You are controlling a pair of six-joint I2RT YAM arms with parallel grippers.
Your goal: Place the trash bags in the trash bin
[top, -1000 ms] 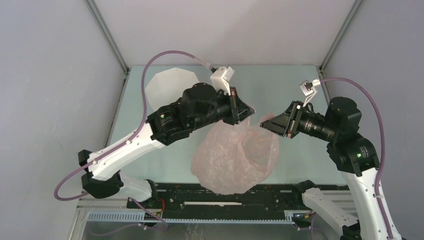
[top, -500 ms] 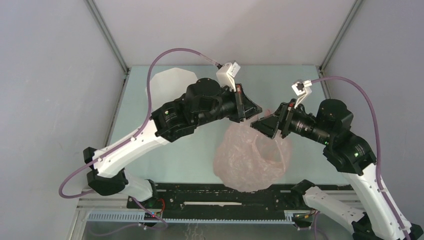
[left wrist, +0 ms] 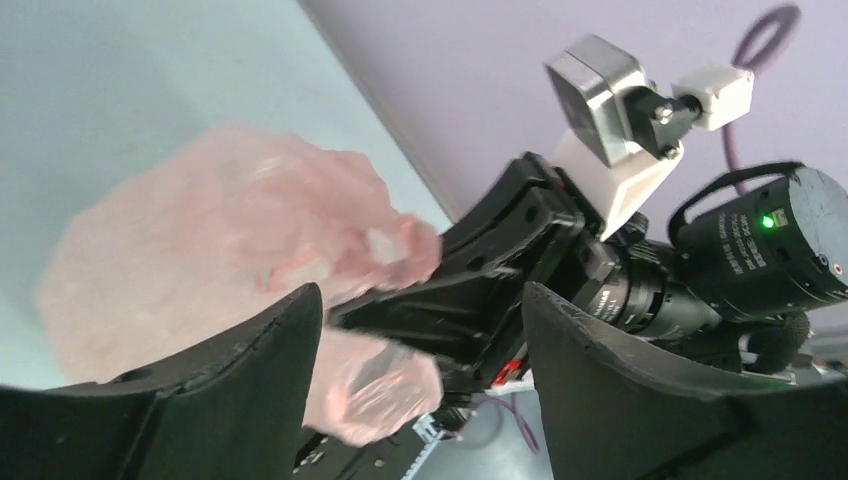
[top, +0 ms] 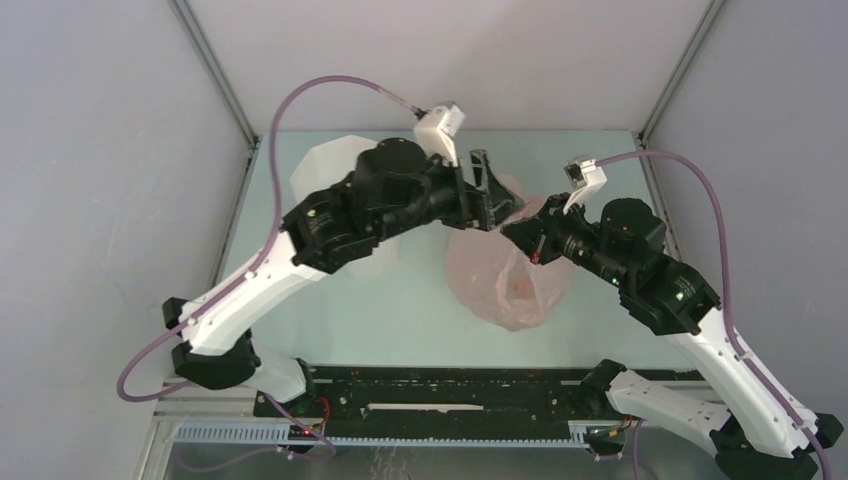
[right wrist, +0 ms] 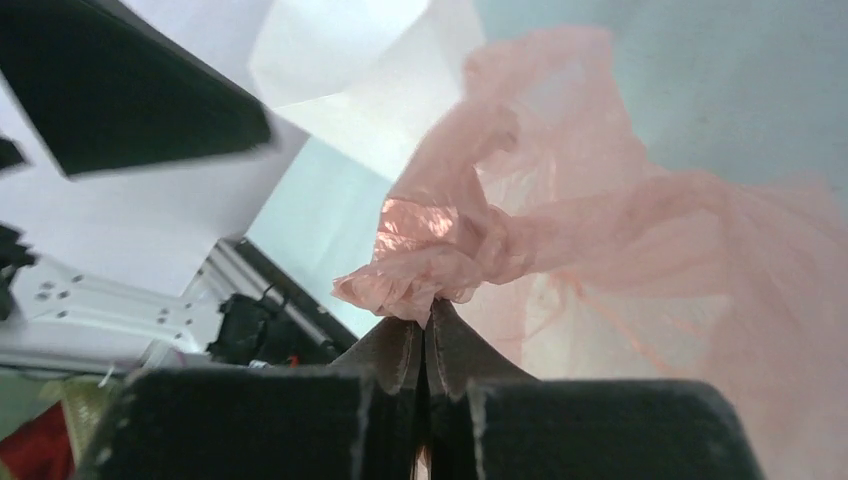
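Pinching a bunched fold of the pink bag [right wrist: 600, 230] between tightly closed fingers, the right gripper [right wrist: 425, 335] is holding the film up. The bag is hanging in loose wrinkles right of centre in the top view, over the table [top: 400, 310]; whether its lower end is touching the surface is hard to tell. The left gripper [left wrist: 420, 300] is standing wide open with nothing in it, its fingers above and clear of the right gripper's tip and the pinched fold. The white bin [top: 322, 170] is sitting at the upper left of the top view, well apart from the bag and mostly hidden behind the left arm. Three things are looking risky. The open fingers may knock the right gripper when closing. The thin film may slip or tear if the two grippers pull against each other. The floppy bag may also drape over the bin's rim instead of dropping inside.
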